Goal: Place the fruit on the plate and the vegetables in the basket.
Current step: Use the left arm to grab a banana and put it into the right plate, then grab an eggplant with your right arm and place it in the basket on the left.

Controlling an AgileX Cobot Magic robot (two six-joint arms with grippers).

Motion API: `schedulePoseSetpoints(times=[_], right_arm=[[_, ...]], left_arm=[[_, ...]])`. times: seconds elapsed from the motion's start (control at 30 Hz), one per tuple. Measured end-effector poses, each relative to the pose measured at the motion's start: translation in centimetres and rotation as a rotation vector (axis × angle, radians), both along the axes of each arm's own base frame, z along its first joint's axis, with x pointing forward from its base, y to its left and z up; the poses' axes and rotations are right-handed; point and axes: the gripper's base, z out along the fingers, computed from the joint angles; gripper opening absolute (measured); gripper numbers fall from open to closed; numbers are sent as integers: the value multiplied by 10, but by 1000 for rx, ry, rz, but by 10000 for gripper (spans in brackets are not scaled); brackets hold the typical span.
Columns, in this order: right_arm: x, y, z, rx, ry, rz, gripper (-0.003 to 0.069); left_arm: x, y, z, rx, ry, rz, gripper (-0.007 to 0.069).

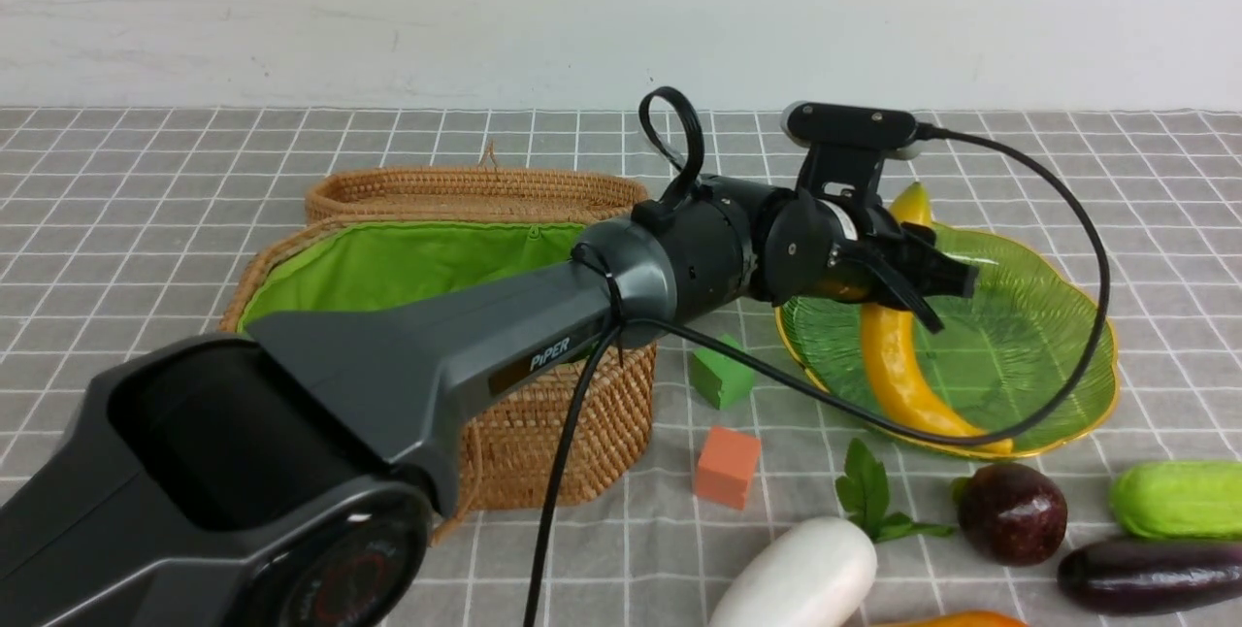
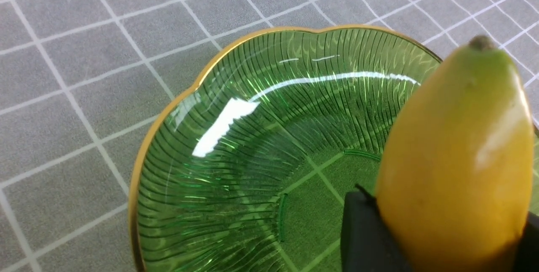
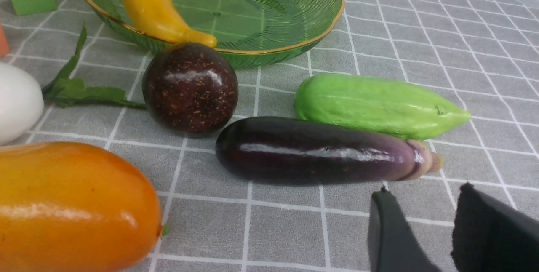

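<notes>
The right gripper (image 3: 425, 188) was held low over the cloth, its jaws parted with nothing between them. Just ahead of its fingertips the eggplant (image 3: 320, 150) was laid crosswise, and the gourd (image 3: 379, 105) was found close behind it, on the side away from the hand. Off to that hand's left, the mango (image 3: 71, 204) was set nearest, the maroon fruit (image 3: 189, 86) a little further ahead, and the radish (image 3: 17, 99) further left again. None of these five had been sorted. Beyond them, well ahead of the right gripper, the plate (image 3: 294, 40) was placed. The banana (image 1: 898, 365) was laid across it, with its lower end propped on the near rim. The left gripper (image 1: 951, 302) was closed around the banana's upper part over the plate, a finger pressed to either side; whether that hold was being slackened could not be told. Back along the left arm from that hand stood the basket (image 1: 543, 423), its lid open; no vegetable was seen against its green lining, and its floor was hidden. One fruit was thus judged nearly delivered, with two fruits and at least three vegetables left.
</notes>
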Motion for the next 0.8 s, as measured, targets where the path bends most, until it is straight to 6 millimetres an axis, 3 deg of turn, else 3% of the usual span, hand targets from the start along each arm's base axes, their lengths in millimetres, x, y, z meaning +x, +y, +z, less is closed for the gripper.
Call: schedulePoseSetpoints(times=[0.27,0.47,0.57,0.6,0.63,0.8], right_arm=[[0,0,0,0,0,0,241],[0,0,0,-1,0,0,241],[0,0,0,-1,0,0,241],[0,0,0,-1,0,0,241],[0,0,0,-1,0,0,241],[0,0,0,-1,0,0,241]], left_arm=[[-1,0,-1,13,16,-6,476],[-12,7,28,47,45,-36,507],[-22,17,59,104,21,-62,507],[-31,27,82,171,6,-78,505],[-31,27,82,171,6,-78,505],[-77,85,168,425,-1,-67,465]])
